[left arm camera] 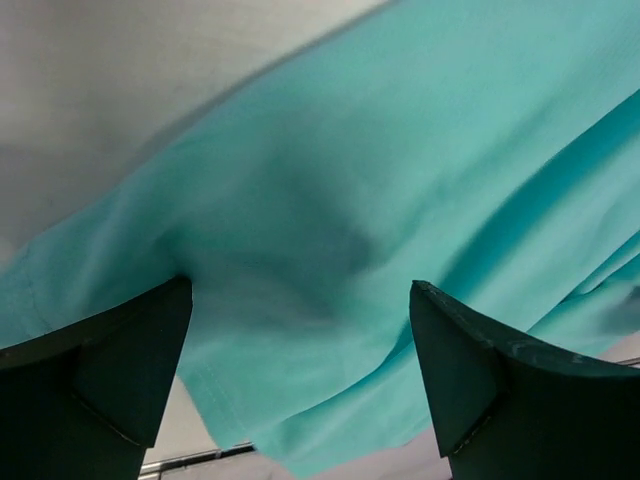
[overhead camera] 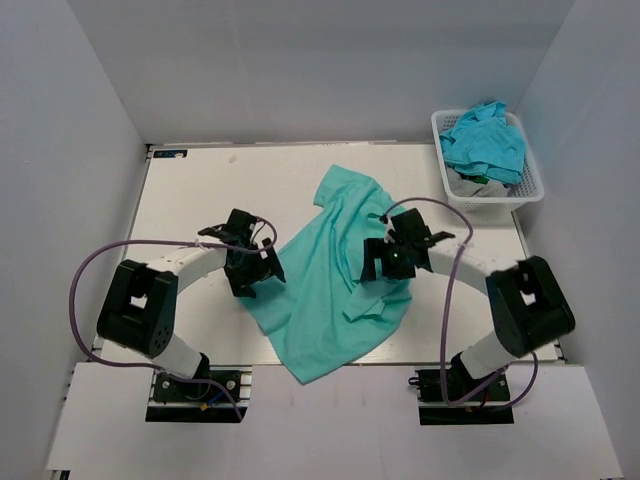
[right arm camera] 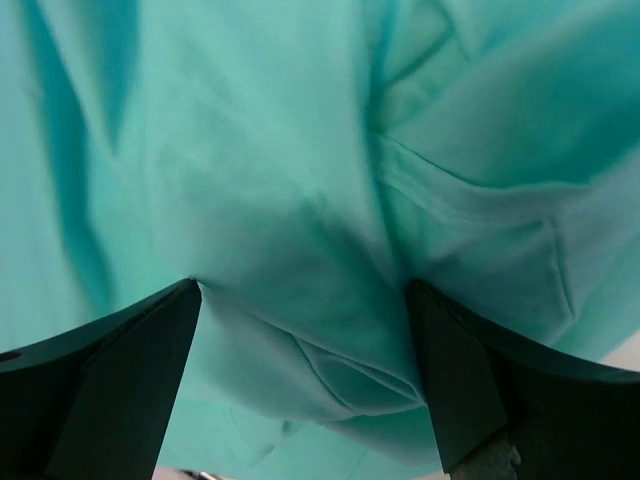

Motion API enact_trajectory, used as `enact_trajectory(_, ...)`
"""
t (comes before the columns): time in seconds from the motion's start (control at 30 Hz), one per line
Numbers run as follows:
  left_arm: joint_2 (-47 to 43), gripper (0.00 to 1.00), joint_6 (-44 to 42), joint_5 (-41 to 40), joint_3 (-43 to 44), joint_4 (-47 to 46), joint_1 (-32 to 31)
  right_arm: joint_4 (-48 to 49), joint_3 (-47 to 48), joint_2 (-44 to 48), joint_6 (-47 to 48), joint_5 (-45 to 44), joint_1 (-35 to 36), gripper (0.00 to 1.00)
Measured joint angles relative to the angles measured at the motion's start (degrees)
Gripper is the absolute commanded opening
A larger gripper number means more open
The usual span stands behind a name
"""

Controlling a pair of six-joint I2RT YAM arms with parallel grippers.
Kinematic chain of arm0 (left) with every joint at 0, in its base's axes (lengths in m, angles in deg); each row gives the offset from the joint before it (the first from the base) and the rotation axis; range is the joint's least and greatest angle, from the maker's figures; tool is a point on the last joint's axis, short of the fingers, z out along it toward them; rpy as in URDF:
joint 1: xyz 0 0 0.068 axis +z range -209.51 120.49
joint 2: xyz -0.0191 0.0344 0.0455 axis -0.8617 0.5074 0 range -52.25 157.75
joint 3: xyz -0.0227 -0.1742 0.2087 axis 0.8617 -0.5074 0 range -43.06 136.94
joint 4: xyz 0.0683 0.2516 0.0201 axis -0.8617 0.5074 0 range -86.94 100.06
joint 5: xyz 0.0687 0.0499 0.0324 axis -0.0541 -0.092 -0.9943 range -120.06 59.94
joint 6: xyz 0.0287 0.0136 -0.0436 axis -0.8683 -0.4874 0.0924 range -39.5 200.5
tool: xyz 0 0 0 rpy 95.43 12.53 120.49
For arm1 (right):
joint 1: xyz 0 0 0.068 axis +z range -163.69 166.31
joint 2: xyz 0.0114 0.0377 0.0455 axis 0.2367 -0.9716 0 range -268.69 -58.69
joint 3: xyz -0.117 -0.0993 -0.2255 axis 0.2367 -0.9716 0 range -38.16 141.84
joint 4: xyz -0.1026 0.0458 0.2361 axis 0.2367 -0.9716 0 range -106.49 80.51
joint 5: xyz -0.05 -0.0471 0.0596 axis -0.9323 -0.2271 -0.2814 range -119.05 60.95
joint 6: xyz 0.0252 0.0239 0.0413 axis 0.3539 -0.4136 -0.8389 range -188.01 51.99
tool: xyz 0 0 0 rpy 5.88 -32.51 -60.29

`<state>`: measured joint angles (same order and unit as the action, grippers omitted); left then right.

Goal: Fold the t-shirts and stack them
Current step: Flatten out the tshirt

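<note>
A teal-green t-shirt (overhead camera: 322, 295) lies rumpled and askew across the middle of the table, its lower corner hanging over the near edge. My left gripper (overhead camera: 258, 277) stands open at the shirt's left edge, its fingers (left arm camera: 110, 360) straddling the hem with fabric (left arm camera: 330, 200) below. My right gripper (overhead camera: 385, 262) is open over the shirt's right side, where the cloth is bunched. In the right wrist view its fingers (right arm camera: 480, 370) stand wide on either side of a raised fold (right arm camera: 360, 370). Neither gripper pinches the cloth. More turquoise-blue t-shirts (overhead camera: 487, 140) are heaped in the basket.
A white lattice basket (overhead camera: 497, 204) stands at the table's far right corner, with something grey under the tees. Grey walls enclose the white table (overhead camera: 190, 200) on three sides. Purple cables loop from both arms.
</note>
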<state>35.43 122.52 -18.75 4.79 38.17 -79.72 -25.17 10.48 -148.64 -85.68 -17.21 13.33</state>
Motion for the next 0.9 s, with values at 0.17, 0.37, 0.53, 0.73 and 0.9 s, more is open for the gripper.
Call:
enact_trajectory(0.17, 1.9, 0.99, -2.4, -1.5, 5.8, 1.5, 0.0, -2.8, -10.5, 11.6, -2.9, -0.7, 1.0, 0.9)
enact_trajectory(0.37, -0.3, 0.99, -4.9, -5.1, 14.2, 4.7, 0.1, -12.4, -13.8, 22.4, -4.0, 2.0, 4.5, 0.9)
enact_trajectory(0.53, -3.8, 0.99, -2.6, -12.2, 13.3, 9.7, 1.0, -12.8, -8.9, 26.9, -4.0, 2.1, 5.0, 0.9)
enact_trajectory(0.73, -1.2, 0.99, 1.6, -15.9, 9.2, 12.0, 2.4, -6.8, -2.8, 22.4, -6.0, -0.8, 4.9, 0.9)
enact_trajectory(0.9, 4.2, 0.96, 4.2, -14.0, 8.9, 9.0, 3.3, -5.0, -1.9, 18.2, -7.0, -1.2, 4.9, 0.9)
